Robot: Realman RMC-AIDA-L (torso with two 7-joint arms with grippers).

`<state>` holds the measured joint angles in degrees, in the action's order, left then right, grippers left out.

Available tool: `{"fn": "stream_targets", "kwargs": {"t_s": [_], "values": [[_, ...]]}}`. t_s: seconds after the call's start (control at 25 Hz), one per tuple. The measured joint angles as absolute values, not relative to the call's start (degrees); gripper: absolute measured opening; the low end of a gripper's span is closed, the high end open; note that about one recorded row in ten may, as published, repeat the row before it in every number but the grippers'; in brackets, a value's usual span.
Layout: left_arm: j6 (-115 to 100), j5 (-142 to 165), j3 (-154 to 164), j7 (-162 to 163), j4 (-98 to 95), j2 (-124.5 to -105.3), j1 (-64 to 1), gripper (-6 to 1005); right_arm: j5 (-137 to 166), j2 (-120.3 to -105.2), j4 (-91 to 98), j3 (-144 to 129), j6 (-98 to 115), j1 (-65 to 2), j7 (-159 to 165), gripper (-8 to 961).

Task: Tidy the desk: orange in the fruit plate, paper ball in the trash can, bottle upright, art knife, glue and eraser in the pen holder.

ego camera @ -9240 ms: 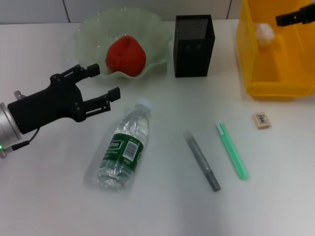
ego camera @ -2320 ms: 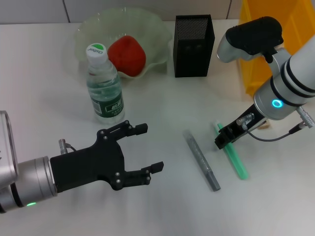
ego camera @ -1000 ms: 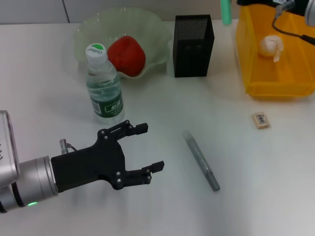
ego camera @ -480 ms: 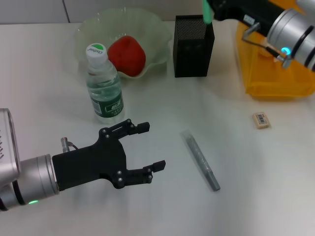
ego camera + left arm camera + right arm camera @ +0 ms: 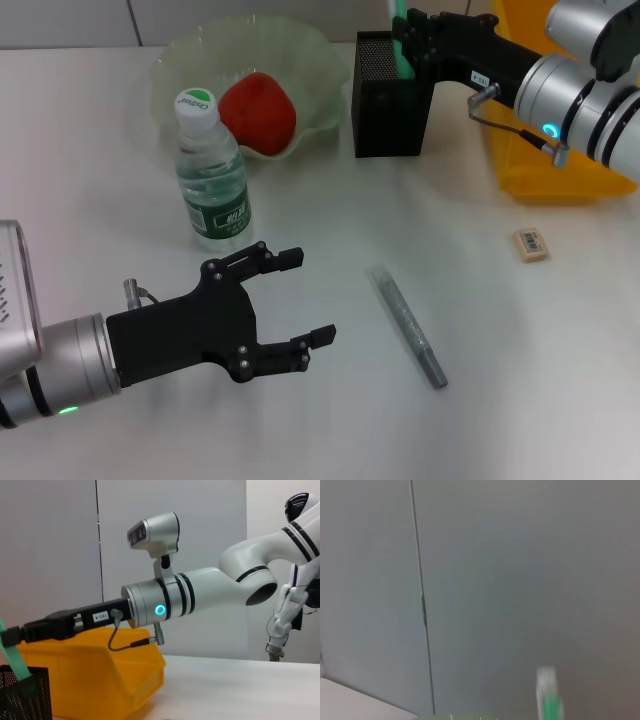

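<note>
My right gripper [image 5: 407, 42] is shut on the green art knife [image 5: 400, 48], held upright with its lower end inside the black mesh pen holder [image 5: 392, 100]. The left wrist view shows that knife [image 5: 12, 656] leaning in the pen holder [image 5: 25, 696]. The orange [image 5: 256, 112] lies in the pale-green fruit plate [image 5: 185, 60]. In front of the plate the bottle [image 5: 211, 170] stands upright. The grey glue stick [image 5: 408, 326] and the eraser [image 5: 531, 244] lie on the table. My left gripper [image 5: 308, 297] hovers open at the front left. The paper ball is hidden behind my right arm.
The yellow trash can [image 5: 530, 165] stands at the back right, largely covered by my right arm. The pen holder stands between the fruit plate and the trash can. White tabletop lies between the glue stick and the eraser.
My right gripper has picked up the green art knife from the table and carried it to the pen holder, where its lower end now sits. The left arm has moved toward the front and down.
</note>
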<state>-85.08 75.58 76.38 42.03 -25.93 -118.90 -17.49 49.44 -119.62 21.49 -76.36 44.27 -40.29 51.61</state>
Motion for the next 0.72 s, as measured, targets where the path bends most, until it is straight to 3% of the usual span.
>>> {"fn": "stream_targets", "kwargs": {"t_s": [0.16, 0.36, 0.48, 0.52, 0.68, 0.72], "values": [[-85.27, 75.58, 76.30, 42.02, -25.93, -118.84, -17.49, 863, 49.55, -119.70, 22.03, -76.56, 44.94, -39.30, 51.82, 151], [-85.40, 75.58, 76.29, 42.02, -25.92, -118.80, -17.49, 863, 50.66, -119.47, 27.20, -77.66, 48.38, -34.79, 56.71, 274], [-85.49, 75.59, 76.28, 42.07, -25.92, -118.74, -17.38, 862, 57.12, -119.22, 39.32, -79.93, 48.92, -27.74, 69.29, 347], [-85.50, 75.59, 76.28, 42.12, -25.92, -118.74, -17.35, 862, 66.38, -119.18, 50.67, -80.24, 48.99, -22.12, 82.69, 372], [-85.51, 75.59, 76.29, 42.37, -25.93, -118.68, -17.37, 863, 89.30, -119.54, 68.36, -78.65, 53.77, -16.78, 108.33, 501], [-85.51, 75.59, 76.29, 42.44, -25.92, -118.66, -17.39, 863, 106.99, -119.64, 77.91, -76.84, 61.36, -16.34, 126.18, 533]]}}
